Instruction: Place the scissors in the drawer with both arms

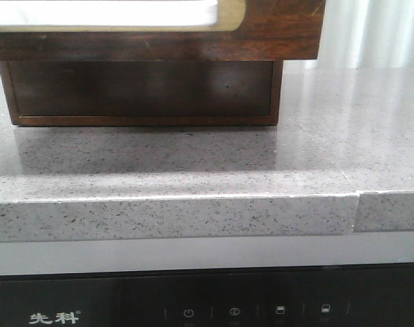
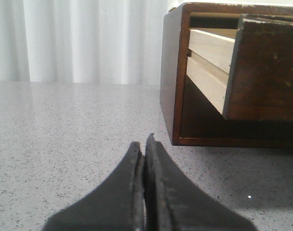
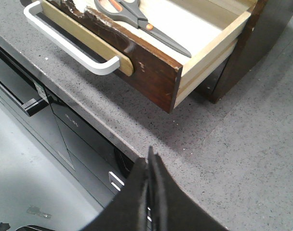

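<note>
Closest to the right wrist camera sat the right gripper (image 3: 150,166), its two dark fingers pressed together with nothing between them, hanging above the grey speckled surface (image 3: 252,144) near its front edge. I counted one pair of scissors (image 3: 139,21), lying flat on the pale wooden floor of the one pulled-out drawer (image 3: 151,72). Their grey handles with orange lining pointed toward the drawer's far side and the dark blades ran diagonally toward the front corner nearest the right gripper. They lay well apart from the right gripper, beyond the drawer's scratched brown front. One white handle (image 3: 64,45) stood out from that front over a beige strip.

From the left wrist camera I saw the left gripper (image 2: 145,149), also closed tight and empty, low over the surface (image 2: 64,144) beside the one brown cabinet (image 2: 173,77). The drawer (image 2: 262,67) stuck out of the cabinet, its light wooden side showing; the scissors were hidden from this view.

In the front view I saw neither gripper, only the drawer front (image 1: 152,34) overhanging the cabinet's lower opening (image 1: 142,88), the surface edge (image 1: 173,214), and one black appliance panel (image 1: 207,303) below it.
</note>
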